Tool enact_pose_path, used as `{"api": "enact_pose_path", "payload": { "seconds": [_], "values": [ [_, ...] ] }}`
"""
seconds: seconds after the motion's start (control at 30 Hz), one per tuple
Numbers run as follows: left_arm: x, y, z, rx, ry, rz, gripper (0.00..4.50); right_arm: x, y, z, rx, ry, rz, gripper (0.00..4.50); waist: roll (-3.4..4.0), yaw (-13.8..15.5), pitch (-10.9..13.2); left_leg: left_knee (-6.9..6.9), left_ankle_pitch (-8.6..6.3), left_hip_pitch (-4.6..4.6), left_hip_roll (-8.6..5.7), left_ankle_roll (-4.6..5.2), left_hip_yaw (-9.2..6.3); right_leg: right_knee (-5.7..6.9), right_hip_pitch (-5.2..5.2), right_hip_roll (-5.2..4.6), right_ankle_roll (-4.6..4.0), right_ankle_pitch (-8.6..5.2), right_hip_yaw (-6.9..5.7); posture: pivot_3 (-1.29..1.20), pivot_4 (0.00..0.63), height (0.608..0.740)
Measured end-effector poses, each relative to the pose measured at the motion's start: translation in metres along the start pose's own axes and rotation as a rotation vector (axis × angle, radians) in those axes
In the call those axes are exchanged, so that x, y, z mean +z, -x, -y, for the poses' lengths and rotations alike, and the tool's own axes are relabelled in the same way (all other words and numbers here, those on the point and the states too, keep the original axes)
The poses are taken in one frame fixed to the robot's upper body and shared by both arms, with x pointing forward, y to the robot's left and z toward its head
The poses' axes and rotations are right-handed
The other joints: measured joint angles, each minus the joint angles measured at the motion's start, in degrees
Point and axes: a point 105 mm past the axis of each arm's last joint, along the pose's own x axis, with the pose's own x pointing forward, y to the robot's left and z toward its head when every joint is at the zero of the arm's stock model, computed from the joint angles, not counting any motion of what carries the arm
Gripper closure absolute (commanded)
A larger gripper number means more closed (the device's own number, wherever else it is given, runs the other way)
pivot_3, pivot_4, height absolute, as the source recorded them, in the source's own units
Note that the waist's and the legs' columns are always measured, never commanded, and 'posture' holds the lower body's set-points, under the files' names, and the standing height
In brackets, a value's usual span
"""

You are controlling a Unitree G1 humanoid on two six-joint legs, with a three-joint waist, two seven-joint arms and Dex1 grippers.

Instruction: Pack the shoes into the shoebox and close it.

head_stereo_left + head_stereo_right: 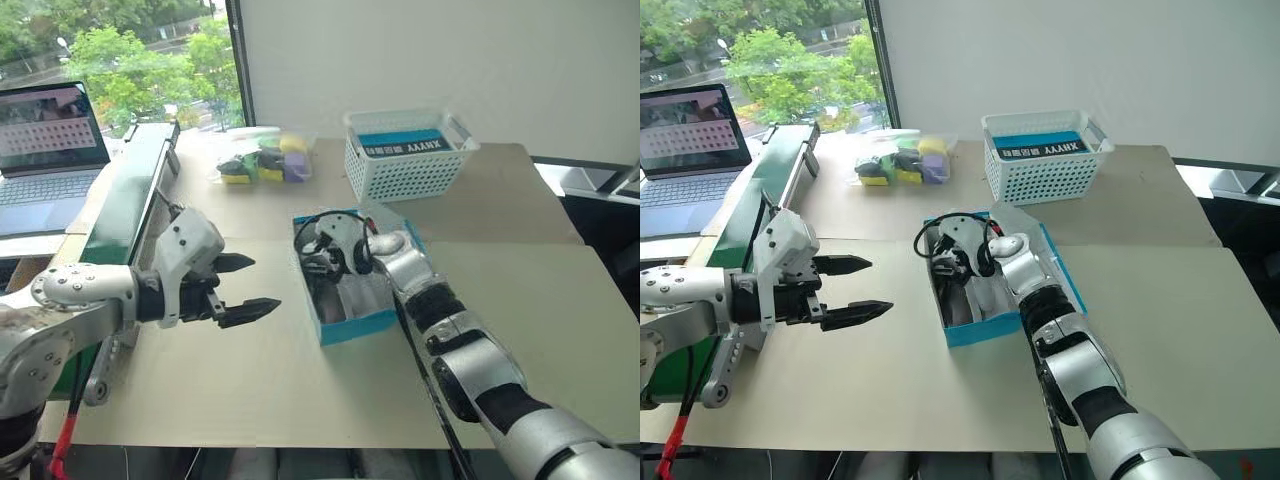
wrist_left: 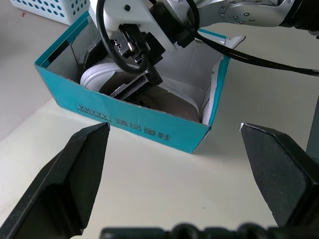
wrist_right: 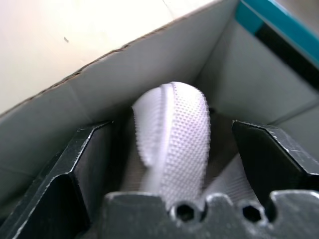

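Shoes sit inside the open shoebox, right tool down in it with fingers apart astride a shoe's white sole end, gripping nothing; left tool spread, empty, beside the box; lid closing remains.

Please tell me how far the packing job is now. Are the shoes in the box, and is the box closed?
Done, as far as visible: shoes lie inside the open shoebox; whether both are there cannot be told. In hand: nothing. The right gripper is in the box, fingers open around a shoe's white sole end; the left gripper hovers open beside the box. Left: close the shoebox.
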Motion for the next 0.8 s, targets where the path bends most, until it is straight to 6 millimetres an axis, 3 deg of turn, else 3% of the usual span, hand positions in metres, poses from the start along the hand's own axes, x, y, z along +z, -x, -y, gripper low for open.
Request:
{"api": "enact_pose_path", "payload": {
  "seconds": [0.2, 0.3, 0.4, 0.47, 0.53, 0.6, 0.67, 0.73, 0.8],
  "values": [
    [0.001, -0.002, 0.003, -0.048, -0.002, 0.002, 0.0, 0.023, 0.058, 0.017, -0.027, -0.155, 0.089, 0.05, 0.54, 0.4, 0.4, 0.09, 0.01, -0.78, -0.06, 0.02, 0.07, 0.07, -0.74, -0.04, 0.0, 0.0, -0.01, 0.0, 0.15, 0.74],
    [0.0, -0.005, 0.006, -0.085, -0.007, -0.004, 0.0, 0.04, 0.079, 0.015, -0.024, -0.156, 0.143, 0.78, 0.58, 0.1, 0.4, 0.08, 0.01, -0.78, -0.04, 0.02, 0.09, 0.04, -0.77, -0.01, 0.0, 0.0, 0.0, 0.0, 0.15, 0.74],
    [0.0, -0.008, 0.007, -0.116, -0.026, -0.011, 0.0, 0.043, 0.104, 0.013, -0.048, -0.099, 0.128, 1.82, 0.64, 0.3, 0.4, 0.09, 0.01, -0.78, -0.05, 0.02, 0.1, -0.21, -0.75, -0.02, 0.01, -0.01, 0.0, 0.0, 0.15, 0.74],
    [0.001, -0.01, 0.007, -0.141, -0.038, -0.011, 0.0, 0.032, 0.128, 0.016, -0.094, -0.029, 0.058, 2.55, 0.67, 0.9, 0.5, 0.14, 0.01, -0.86, -0.1, 0.03, 0.04, -0.26, -0.74, -0.05, 0.05, -0.03, -0.07, 0.0, 0.15, 0.74],
    [0.002, -0.013, 0.008, -0.175, -0.045, -0.017, 0.0, 0.005, 0.159, 0.018, -0.148, 0.003, -0.074, 3.17, 0.69, 1.9, 0.5, 0.23, -0.02, -0.89, -0.12, 0.08, 0.06, -0.29, -0.69, -0.08, 0.09, -0.05, -0.07, 0.0, 0.15, 0.74],
    [0.001, -0.015, 0.007, -0.198, -0.05, -0.021, 0.0, -0.018, 0.181, 0.016, -0.173, -0.045, -0.172, 3.82, 0.68, 2.0, 0.5, 0.33, -0.05, -0.88, -0.12, 0.13, 0.12, -0.3, -0.67, -0.07, 0.1, -0.06, -0.02, 0.0, 0.15, 0.74],
    [0.003, -0.019, 0.007, -0.227, -0.068, -0.024, 0.0, -0.028, 0.193, 0.004, -0.153, -0.117, -0.175, 4.44, 0.67, 1.3, 0.5, 0.35, -0.05, -0.82, -0.08, 0.13, 0.18, -0.23, -0.67, 0.0, 0.09, -0.06, 0.08, 0.0, 0.15, 0.74],
    [0.005, -0.021, 0.005, -0.239, -0.09, -0.022, 0.0, -0.033, 0.199, -0.007, -0.128, -0.163, -0.159, 4.44, 0.68, 0.7, 0.5, 0.33, -0.02, -0.78, -0.07, 0.17, 0.14, -0.15, -0.66, 0.04, 0.08, -0.06, 0.08, 0.0, 0.15, 0.74],
    [0.007, -0.024, 0.002, -0.248, -0.11, -0.02, 0.0, -0.054, 0.21, -0.022, -0.121, -0.234, -0.161, 4.44, 0.67, 0.9, 0.5, 0.33, 0.01, -0.75, -0.07, 0.22, 0.03, -0.15, -0.54, 0.07, 0.08, -0.06, -0.02, 0.0, 0.15, 0.74]
  ]
}}
